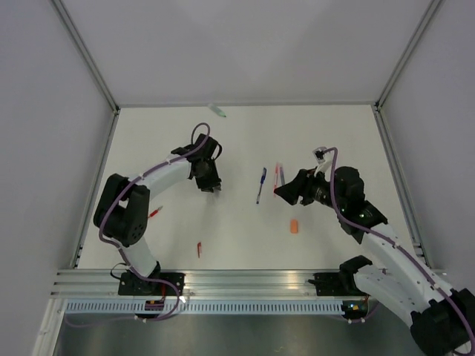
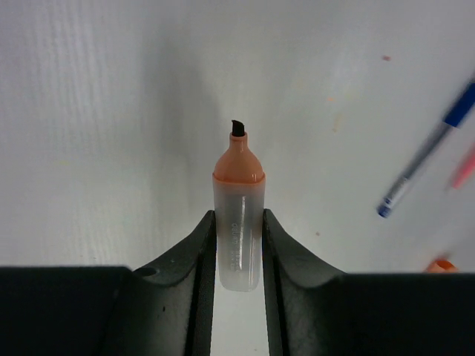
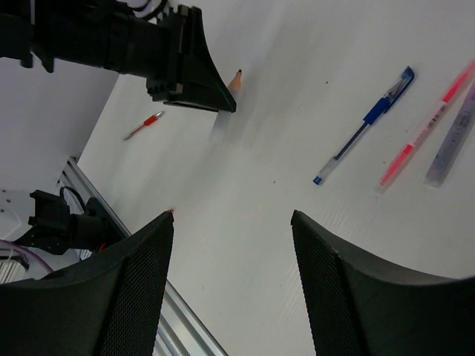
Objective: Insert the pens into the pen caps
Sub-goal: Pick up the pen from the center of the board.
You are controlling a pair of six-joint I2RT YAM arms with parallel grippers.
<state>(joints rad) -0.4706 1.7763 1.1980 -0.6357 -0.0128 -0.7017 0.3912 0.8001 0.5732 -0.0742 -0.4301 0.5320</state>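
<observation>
On table (image 1: 334, 133) we saw left gripper (image 2: 237, 216) clamped on orange pen (image 2: 238, 174), tip bare; right gripper (image 3: 233, 215) jaws apart, empty, near blue pen (image 3: 364, 126); orange cap (image 1: 295, 226) loose, well apart from both. We feared cap skidding, pen tilting under push.

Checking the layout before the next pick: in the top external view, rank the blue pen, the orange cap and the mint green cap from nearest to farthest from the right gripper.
From the right gripper:
1. The blue pen, right beside it, toward the middle of the table.
2. The orange cap, a little toward the near edge.
3. The mint green cap, far off at the back edge.
</observation>
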